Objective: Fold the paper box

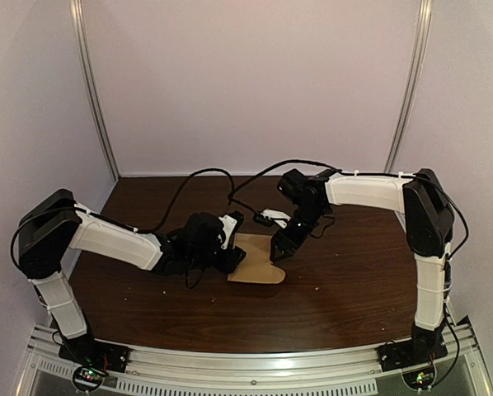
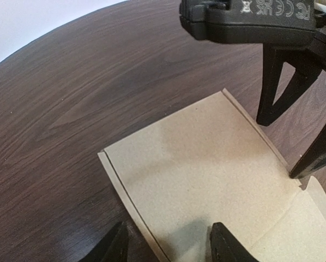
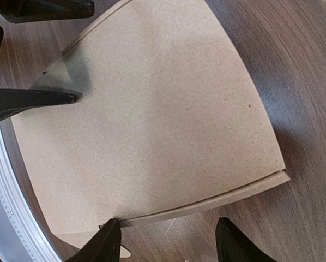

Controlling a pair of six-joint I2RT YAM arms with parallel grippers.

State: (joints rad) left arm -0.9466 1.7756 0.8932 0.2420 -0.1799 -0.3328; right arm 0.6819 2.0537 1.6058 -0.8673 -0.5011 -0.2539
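The left jaws and the right jaws both stand parted, gripping nothing, each pair poised at an opposite edge of the paper box [image 1: 259, 262], which lies near the middle of the dark wooden surface [image 1: 354, 289] between the two arms. From where I stand the folding looks nearly done: the box is shallow tan card with its lid down, two layers showing along its edges and a curved flap at one end, with low side walls raised, so only tucking in that flap seems left to do.
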